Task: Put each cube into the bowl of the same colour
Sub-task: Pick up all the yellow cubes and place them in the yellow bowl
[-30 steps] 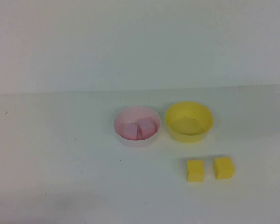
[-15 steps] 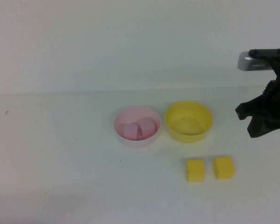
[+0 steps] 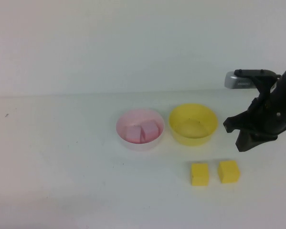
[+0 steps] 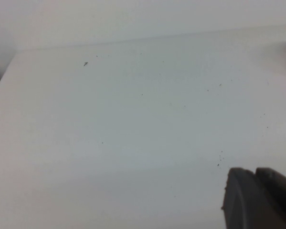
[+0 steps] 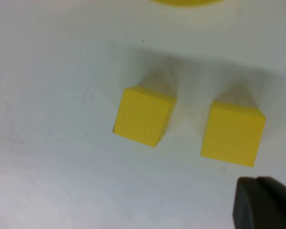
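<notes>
Now right gripper (image 3: 242, 138) hangs closed & empty above two bright yellow foam cubes (image 3: 199, 173) (image 3: 228, 171), beside round yellow plastic bowl (image 3: 193, 124); left gripper (image 4: 257, 198) closed, empty, over bare table (image 4: 133, 133).

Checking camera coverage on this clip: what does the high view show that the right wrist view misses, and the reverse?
Only the high view shows the pink bowl holding two pink cubes, the whole yellow bowl, empty, and the right arm above the table beside that bowl. Only the right wrist view shows up close the right pincer shut, near one cube. Both show the two yellow cubes side by side on the table, apart, not yet in a bowl. The left pincer, shut, appears only in the left wrist view.
</notes>
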Controlling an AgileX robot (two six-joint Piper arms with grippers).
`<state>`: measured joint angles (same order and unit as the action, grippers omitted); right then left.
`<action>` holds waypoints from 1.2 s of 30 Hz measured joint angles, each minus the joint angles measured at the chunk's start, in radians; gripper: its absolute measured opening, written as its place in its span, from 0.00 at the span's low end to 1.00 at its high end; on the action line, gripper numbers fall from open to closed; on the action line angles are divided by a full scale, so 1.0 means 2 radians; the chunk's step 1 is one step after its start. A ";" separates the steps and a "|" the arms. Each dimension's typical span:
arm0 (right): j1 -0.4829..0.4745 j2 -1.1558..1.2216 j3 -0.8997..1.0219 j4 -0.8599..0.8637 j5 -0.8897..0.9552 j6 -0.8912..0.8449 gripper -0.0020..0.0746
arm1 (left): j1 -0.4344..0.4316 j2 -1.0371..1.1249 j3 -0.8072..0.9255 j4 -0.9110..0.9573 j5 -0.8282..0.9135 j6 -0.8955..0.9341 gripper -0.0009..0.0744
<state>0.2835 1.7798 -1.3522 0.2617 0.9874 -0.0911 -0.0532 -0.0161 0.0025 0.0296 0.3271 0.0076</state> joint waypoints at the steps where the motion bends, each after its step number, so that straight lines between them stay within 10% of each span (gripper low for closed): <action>1: 0.000 0.000 0.000 0.000 0.000 -0.004 0.03 | 0.000 0.000 0.000 0.000 0.000 -0.004 0.01; 12: 0.002 0.019 -0.004 -0.003 0.005 -0.007 0.69 | 0.000 0.000 0.000 0.000 0.000 -0.004 0.01; 36: 0.020 0.122 -0.004 -0.029 -0.050 0.008 0.59 | 0.000 0.001 0.000 0.000 0.000 0.000 0.01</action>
<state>0.3230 2.0239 -1.3604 0.2046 0.8869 -0.0760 -0.0532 -0.0143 0.0025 0.0296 0.3271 0.0074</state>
